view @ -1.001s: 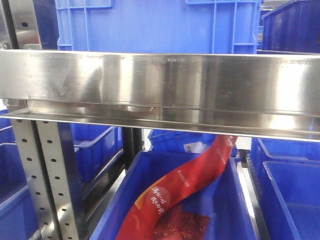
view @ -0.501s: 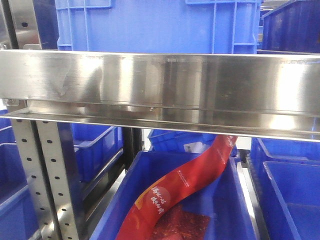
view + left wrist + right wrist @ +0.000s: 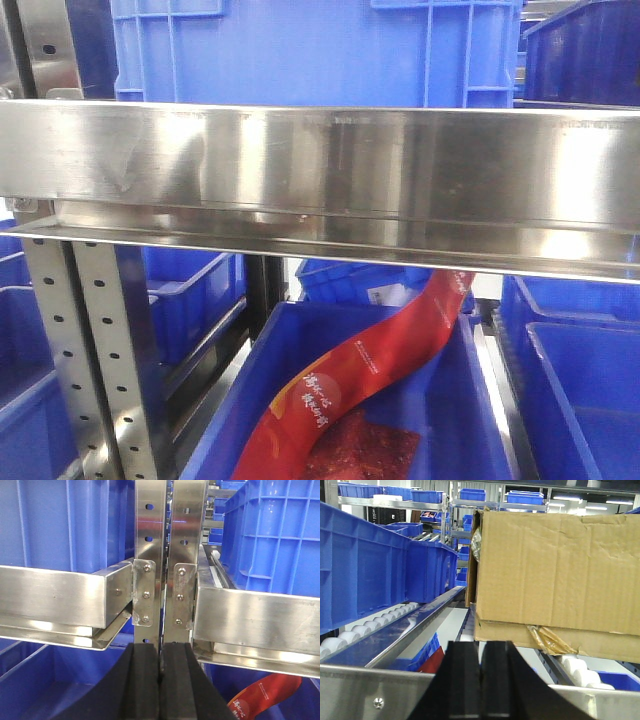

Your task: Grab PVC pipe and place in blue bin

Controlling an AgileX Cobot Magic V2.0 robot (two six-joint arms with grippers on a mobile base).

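Note:
No PVC pipe shows in any view. Blue bins fill the steel rack: a large blue bin (image 3: 320,45) sits on the upper shelf, and a lower blue bin (image 3: 440,410) holds a red printed bag (image 3: 365,370). My left gripper (image 3: 160,652) is shut with nothing between its black pads, facing the rack's steel uprights (image 3: 170,555). My right gripper (image 3: 481,650) is also shut and empty, low in front of a steel rail, with a cardboard box (image 3: 555,570) just beyond it on the rollers.
A wide steel shelf beam (image 3: 320,170) crosses the front view. A perforated steel post (image 3: 90,350) stands at lower left. White rollers (image 3: 365,625) carry a blue bin (image 3: 375,575) left of the cardboard box. More blue bins (image 3: 580,380) sit at right.

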